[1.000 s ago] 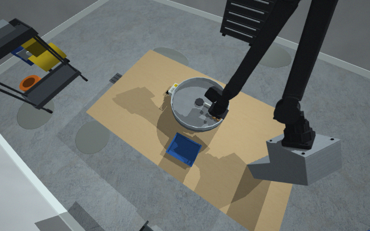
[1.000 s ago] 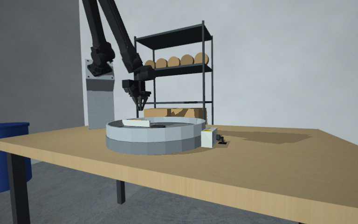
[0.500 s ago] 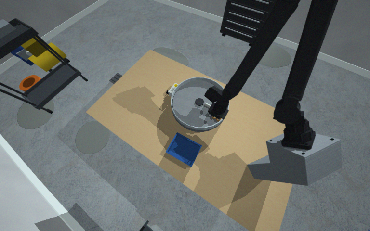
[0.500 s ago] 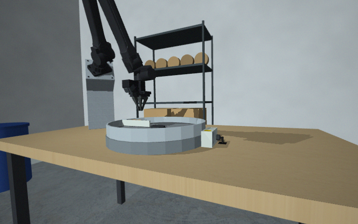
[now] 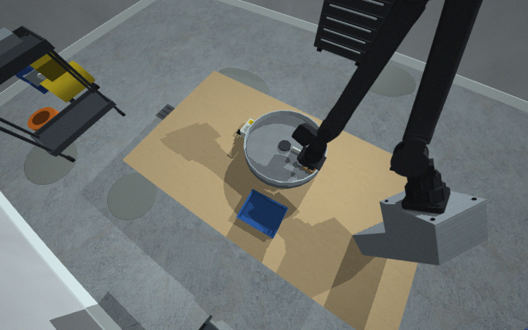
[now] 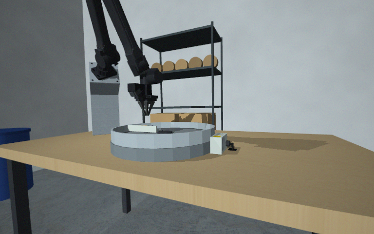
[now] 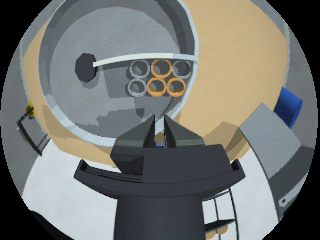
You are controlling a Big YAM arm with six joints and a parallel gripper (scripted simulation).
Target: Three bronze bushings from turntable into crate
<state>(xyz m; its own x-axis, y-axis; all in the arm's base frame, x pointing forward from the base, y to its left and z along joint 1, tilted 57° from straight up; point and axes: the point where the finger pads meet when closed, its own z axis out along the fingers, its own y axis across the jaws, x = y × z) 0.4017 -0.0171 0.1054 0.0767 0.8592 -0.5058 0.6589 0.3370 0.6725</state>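
Note:
The grey turntable (image 5: 284, 148) stands mid-table; it also shows in the side view (image 6: 162, 140) and the wrist view (image 7: 120, 60). Against its white bar (image 7: 143, 60) lies a cluster of bushings. Three are bronze (image 7: 160, 67) (image 7: 156, 87) (image 7: 176, 87). Grey ones (image 7: 139, 68) (image 7: 136, 87) (image 7: 182, 68) sit among them. My gripper (image 7: 159, 118) (image 5: 309, 165) (image 6: 146, 113) hangs above the turntable near its rim, over the cluster, well clear of the tray. Its fingers are nearly together and hold nothing. The blue crate (image 5: 262, 212) sits on the table in front of the turntable and looks empty.
A white motor box (image 5: 247, 126) (image 6: 218, 143) is fixed to the turntable's side. The dark hub (image 5: 284, 145) stands at the turntable's centre. The arm's grey pedestal (image 5: 432, 229) stands at the table's right. A shelf rack (image 6: 187, 74) stands behind the table.

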